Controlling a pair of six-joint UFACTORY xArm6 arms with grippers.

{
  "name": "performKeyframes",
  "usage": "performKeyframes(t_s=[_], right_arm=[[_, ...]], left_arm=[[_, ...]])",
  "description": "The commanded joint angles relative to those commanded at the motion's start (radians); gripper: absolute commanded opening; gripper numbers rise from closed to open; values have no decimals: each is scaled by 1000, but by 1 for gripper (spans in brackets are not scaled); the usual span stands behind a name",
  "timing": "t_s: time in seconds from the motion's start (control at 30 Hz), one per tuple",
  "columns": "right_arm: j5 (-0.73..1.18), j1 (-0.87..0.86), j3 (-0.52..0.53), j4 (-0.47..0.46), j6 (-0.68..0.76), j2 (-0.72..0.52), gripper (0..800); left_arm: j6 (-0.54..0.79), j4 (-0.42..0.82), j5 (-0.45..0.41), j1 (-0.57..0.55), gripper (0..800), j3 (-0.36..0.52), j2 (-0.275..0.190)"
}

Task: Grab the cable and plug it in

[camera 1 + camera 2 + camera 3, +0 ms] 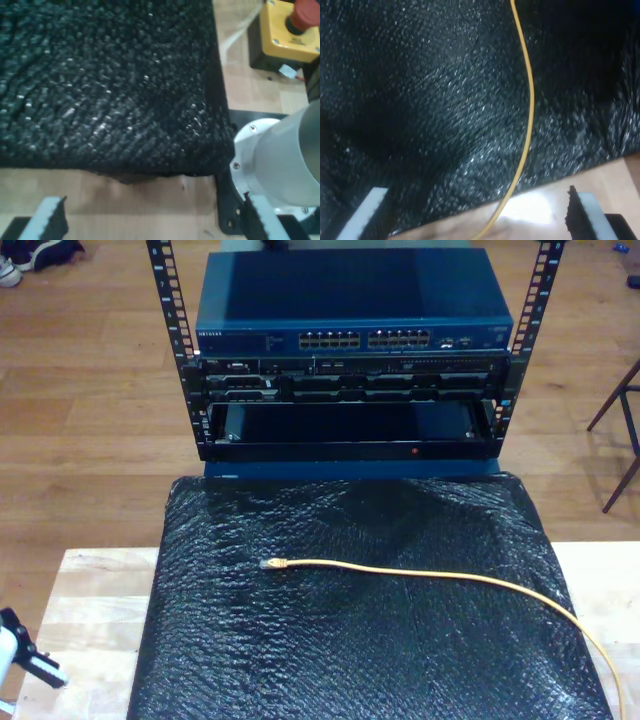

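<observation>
You've got the cable point(420, 574) lying loose on the black mat point(350, 660); my first gripper point(150, 220) and my second gripper point(480, 212) both gape wide, holding nothing.

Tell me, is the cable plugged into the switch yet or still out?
Still out. The cable lies loose on the black mat, its plug resting well short of the switch.

One cable point(440, 577) lies on one black mat point(350, 660), with one clear plug point(272, 564) at its tip. Far behind them stands one rack point(350, 430) holding one blue switch point(350, 310), whose front carries two blocks of ports point(366, 339). One yellow box point(290, 30) bears one red button point(306, 15). Two grippers: my first gripper point(150, 220), my second gripper point(475, 215).
</observation>
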Motion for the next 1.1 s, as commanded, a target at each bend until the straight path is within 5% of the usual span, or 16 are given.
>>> performKeyframes(t_s=[0.57, 0.87, 1.1], right_arm=[[-287, 473, 0, -6, 269, 71, 789], [-422, 664, -6, -12, 298, 184, 780], [-525, 789, -8, -101, 350, 282, 781]], left_arm=[[-89, -68, -11, -49, 800, 2, 6], [-94, -69, -35, -57, 800, 9, 9], [-112, -69, -35, -64, 800, 11, 11]])
